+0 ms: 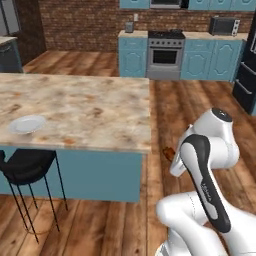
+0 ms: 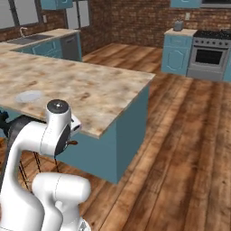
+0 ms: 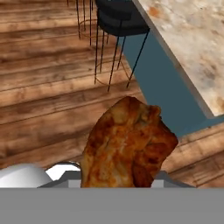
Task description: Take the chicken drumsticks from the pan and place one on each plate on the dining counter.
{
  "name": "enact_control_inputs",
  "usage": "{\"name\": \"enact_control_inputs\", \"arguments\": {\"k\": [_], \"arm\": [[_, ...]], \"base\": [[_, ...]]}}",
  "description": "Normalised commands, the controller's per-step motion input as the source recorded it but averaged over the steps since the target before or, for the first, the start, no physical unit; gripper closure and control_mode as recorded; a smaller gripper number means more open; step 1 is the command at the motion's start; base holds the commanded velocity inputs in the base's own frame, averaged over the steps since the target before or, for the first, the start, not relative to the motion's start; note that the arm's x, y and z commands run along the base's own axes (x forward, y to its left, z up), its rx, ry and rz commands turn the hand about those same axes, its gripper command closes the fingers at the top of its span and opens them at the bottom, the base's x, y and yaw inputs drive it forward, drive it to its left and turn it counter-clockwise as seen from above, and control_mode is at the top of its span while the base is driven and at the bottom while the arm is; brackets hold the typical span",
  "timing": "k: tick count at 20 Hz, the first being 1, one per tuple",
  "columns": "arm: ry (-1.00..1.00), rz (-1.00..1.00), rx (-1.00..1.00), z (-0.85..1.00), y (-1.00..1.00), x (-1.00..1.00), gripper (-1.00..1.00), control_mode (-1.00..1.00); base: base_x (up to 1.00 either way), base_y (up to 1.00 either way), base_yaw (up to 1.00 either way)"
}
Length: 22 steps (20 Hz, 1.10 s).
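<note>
Left base view. You see the dining counter filling the left half of the frame, a beige marbled slab on a teal base. One white plate lies flat on it at 9 o'clock, near the front edge. A black stool stands under that edge, directly below the plate. The white arm rises at 5 o'clock, bent at the elbow. Just left of the arm's wrist, beyond the counter's right front corner, a small orange-brown piece of the chicken drumstick shows above the wooden floor. At 12 o'clock, against the brick wall, you see a steel oven range set among teal cabinets.

Right base view. The counter runs from 9 o'clock toward the centre. The plate lies on it at 9 o'clock, well apart from the arm's hand. The arm stands at 7 o'clock; its hand sits in front of the counter's near edge. You cannot make out the fingertips here. The range stands at 2 o'clock.

Hand view. The drumstick fills the lower centre, glossy and browned, clamped between the clenched fingers of the gripper; the fingertips themselves are hidden behind the meat. The counter's edge crosses at 2 o'clock, with the teal base beneath it. The stool stands at 12 o'clock on the plank floor.
</note>
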Motion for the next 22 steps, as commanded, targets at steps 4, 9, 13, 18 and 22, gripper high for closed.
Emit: {"name": "enact_control_inputs", "arguments": {"k": [4, 9, 13, 18, 22], "arm": [[0.0, 0.0, 0.0, 0.0, 0.0, 0.0, 1.0, 1.0], [0.0, 0.0, 0.0, 0.0, 0.0, 0.0, 1.0, 1.0], [0.0, 0.0, 0.0, 0.0, 0.0, 0.0, 1.0, 1.0], [0.0, 0.0, 0.0, 0.0, 0.0, 0.0, 1.0, 1.0], [0.0, 0.0, 0.0, 0.0, 0.0, 0.0, 1.0, 1.0]], "base": [[0.14, 0.76, -0.03], [0.22, 0.69, -0.07], [0.52, 0.48, -0.09], [0.69, 0.15, -0.11], [0.67, 0.33, -0.12]]}}
